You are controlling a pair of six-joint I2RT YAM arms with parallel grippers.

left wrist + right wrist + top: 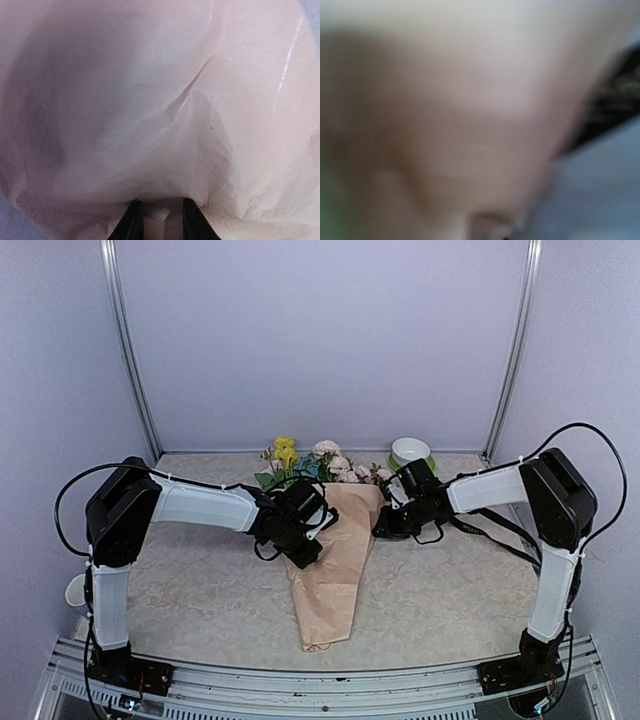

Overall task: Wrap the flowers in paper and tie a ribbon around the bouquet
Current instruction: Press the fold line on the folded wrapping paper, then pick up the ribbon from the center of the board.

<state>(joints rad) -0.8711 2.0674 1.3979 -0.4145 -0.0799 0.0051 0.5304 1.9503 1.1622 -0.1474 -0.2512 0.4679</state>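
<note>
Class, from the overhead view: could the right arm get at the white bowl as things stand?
Probably yes: the white bowl sits just beyond the right pincer, nothing standing between them, though that pincer is at the edge of the paper.

you're looking at a robotics lab test cell, not a home or a shop. plain pale walls [320, 340] close it in on three sides, joined at the corners by bare metal posts [128, 350]. the table [180, 590] has a speckled grey top and an aluminium rail [320, 676] along its near edge, where the left arm [200, 506] and the right arm [490, 488] are bolted down, with black cables [497, 533] lying loose beside them
</note>
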